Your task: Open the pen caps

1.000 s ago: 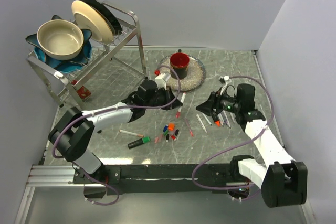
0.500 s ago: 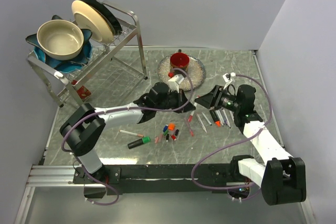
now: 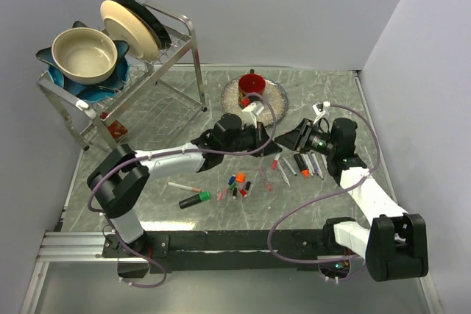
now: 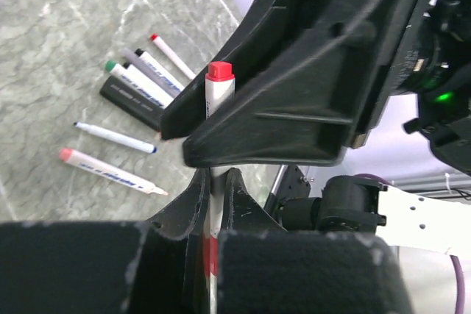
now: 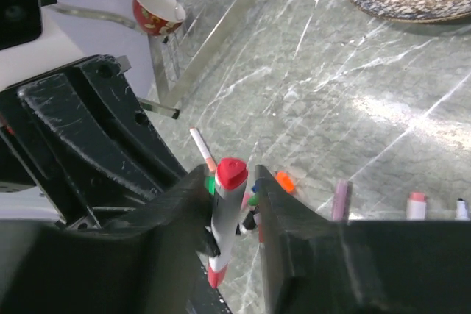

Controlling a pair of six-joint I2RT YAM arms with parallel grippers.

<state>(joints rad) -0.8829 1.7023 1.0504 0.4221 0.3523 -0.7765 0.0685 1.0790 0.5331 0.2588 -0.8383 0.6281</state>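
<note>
My left gripper (image 4: 214,178) is shut on a slim white pen (image 4: 218,104) and holds it up over the table's middle (image 3: 263,145). The pen's red back end sticks out beyond my right gripper's fingers (image 4: 294,108), which cross it. In the right wrist view the pen's red end (image 5: 232,172) stands between my right gripper's (image 5: 230,176) narrow jaws. One finger touches it and a thin gap shows at the other. Loose pen caps (image 3: 237,184) in several colours lie below on the table.
Several pens (image 3: 305,165) lie under my right arm, and a black marker (image 3: 193,199) lies at the near left. A red cup (image 3: 252,87) stands on a round mat (image 3: 278,102) at the back. A dish rack (image 3: 173,56) with a bowl and plates fills the back left.
My left arm carried the pen to the right, up to my right gripper. The right gripper's jaws came from wide apart to narrow around the pen's red end.
</note>
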